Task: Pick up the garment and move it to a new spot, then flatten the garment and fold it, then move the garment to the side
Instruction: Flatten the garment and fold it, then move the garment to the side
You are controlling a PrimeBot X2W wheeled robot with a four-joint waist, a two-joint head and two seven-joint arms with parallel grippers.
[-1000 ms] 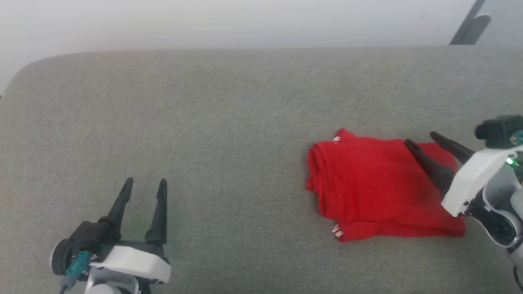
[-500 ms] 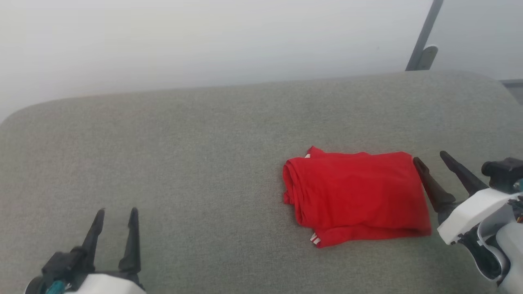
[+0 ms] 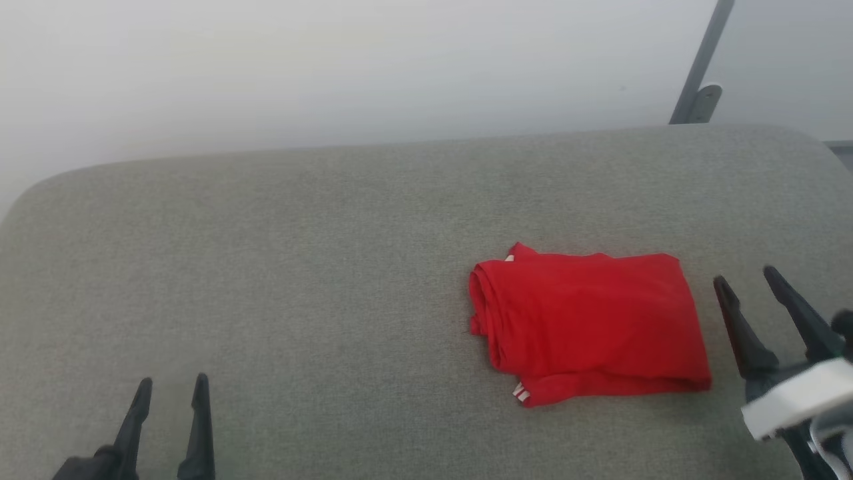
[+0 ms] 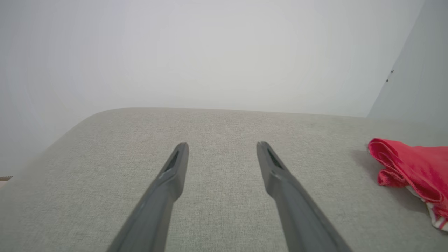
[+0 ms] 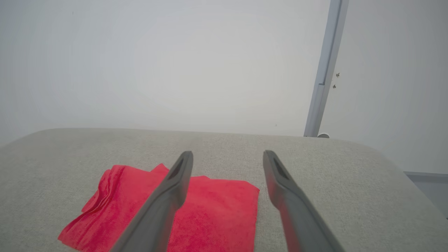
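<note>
The garment (image 3: 590, 327) is lying folded, with the right claw (image 3: 744, 275) hovering just beside it, spread wide and empty. The left claw (image 3: 173, 379) is hanging well apart from it, likewise.

No text, number, brand or sign can be read. The folded red fabric jersey (image 3: 590, 320) shows plain cloth and white-striped trim.
</note>
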